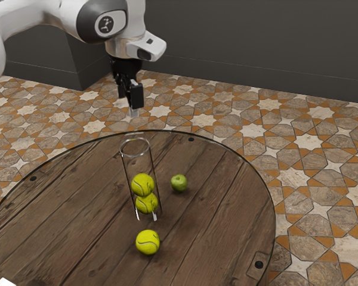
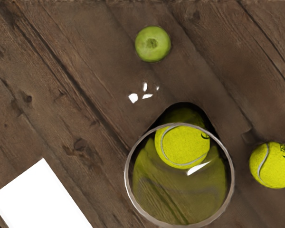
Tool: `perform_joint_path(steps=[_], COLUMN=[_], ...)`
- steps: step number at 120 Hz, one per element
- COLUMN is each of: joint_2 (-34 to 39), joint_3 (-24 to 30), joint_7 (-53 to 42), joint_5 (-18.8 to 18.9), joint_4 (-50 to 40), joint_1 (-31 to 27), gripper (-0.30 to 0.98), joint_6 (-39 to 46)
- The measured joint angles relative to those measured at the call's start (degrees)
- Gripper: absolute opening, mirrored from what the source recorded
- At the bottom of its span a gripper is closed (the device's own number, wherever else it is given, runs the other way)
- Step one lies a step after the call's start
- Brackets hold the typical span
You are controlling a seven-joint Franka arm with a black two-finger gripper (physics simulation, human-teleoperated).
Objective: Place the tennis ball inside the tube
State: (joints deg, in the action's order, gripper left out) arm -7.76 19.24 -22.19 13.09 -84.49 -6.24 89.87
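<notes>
Yellow tennis ball is lying outside the tube
Open gripper is hovering, needing careful centring over that ball

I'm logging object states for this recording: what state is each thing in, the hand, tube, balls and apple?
Hand: raised above the table, holding nothing.
Tube: standing upright, uncapped, two balls inside.
Upper ball: in the tube, stacked on the lower one.
Lower ball: in the tube, at the bottom.
Loose ball: outside the tube, on the table.
Apple: whole.
</notes>
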Motion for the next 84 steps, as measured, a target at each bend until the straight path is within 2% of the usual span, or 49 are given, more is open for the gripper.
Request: perform_joint_path(steps=[10,19,41,53,84], joint_2=[0.3,3.5,12.2,16.4,15.9], joint_3=[0.1,0.2,0.4,1.2,2.1], joint_7=[-0.8,-1.4,-0.5,1.7,8.4], joint_5=[-0.5,-2.8,-12.9,-16.2,-21.0], joint_4=[-0.7,-6.5,-20.8,-28.8,-42.5], joint_1=[-0.1,-0.4,0.0,0.1,-0.3], gripper=[0.69,0.69,0.69,0.69,0.69], joint_6=[1.1,2.6,6.8,10.9,21.8])
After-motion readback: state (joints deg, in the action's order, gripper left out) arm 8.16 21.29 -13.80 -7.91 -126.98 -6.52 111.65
